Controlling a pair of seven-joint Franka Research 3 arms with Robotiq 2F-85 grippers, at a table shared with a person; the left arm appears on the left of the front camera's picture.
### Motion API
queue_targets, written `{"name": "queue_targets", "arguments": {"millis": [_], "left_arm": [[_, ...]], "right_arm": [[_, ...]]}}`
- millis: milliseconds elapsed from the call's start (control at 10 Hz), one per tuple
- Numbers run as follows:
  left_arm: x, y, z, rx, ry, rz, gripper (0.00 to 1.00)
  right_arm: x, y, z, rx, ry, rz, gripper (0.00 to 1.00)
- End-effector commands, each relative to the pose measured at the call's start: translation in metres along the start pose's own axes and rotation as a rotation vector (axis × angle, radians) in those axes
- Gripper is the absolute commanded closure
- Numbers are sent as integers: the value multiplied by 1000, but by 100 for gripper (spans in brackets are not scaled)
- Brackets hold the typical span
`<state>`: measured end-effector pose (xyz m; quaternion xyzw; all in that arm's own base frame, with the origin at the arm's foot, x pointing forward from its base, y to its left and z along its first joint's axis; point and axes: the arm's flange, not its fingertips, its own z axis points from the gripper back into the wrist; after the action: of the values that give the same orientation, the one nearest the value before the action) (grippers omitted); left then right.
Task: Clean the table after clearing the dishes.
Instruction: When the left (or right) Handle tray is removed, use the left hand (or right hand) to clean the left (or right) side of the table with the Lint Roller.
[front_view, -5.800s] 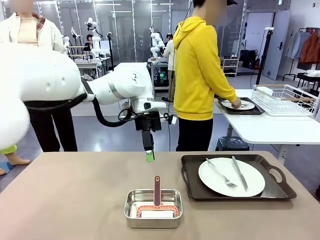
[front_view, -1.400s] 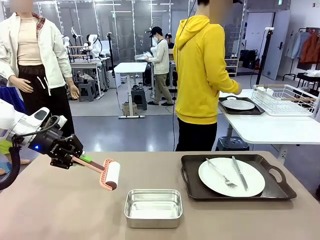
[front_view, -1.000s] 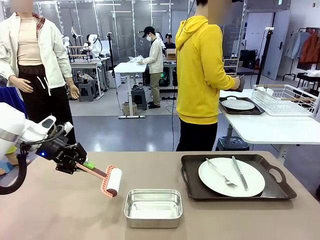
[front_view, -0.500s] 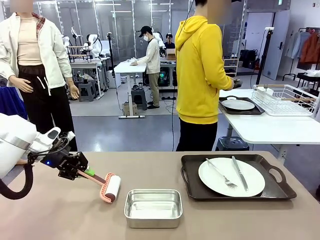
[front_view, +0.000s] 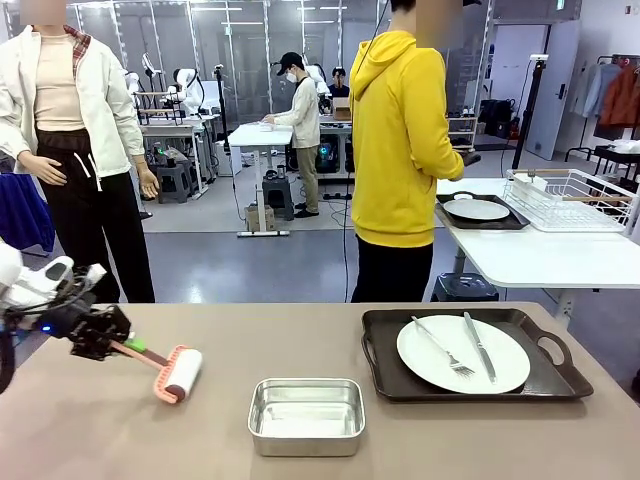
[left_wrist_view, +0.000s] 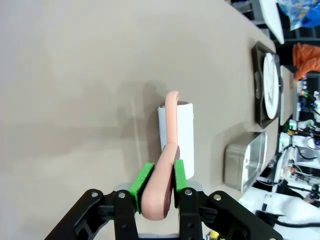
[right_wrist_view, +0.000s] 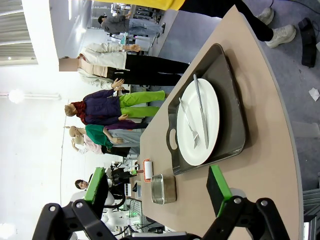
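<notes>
My left claw (left_wrist_view: 160, 180) is clamped on the roller's (front_view: 180, 373) handle, with the roll low over the table's (front_view: 120, 440) left side. My right claw (right_wrist_view: 157, 185) is apart and empty. One plate (front_view: 463, 353) sits uncleared at right. Risks I judge: pressing hard twists the handle in my grip, and sweeping right strikes the pan (front_view: 306, 415).
</notes>
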<state>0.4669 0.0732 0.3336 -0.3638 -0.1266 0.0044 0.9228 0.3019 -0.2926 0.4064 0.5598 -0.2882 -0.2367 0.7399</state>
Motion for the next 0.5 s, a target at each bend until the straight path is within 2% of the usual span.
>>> {"name": "queue_targets", "arguments": {"millis": [0,200,400], "left_arm": [[-4,36,30,72,64,-48,77],[3,70,75,161,75,-64,77],[14,86,118,220,28,-62,77]], "right_arm": [[0,3,1,12,-3,9,0],[0,3,1,12,-3,9,0],[0,3,1,12,-3,9,0]]}}
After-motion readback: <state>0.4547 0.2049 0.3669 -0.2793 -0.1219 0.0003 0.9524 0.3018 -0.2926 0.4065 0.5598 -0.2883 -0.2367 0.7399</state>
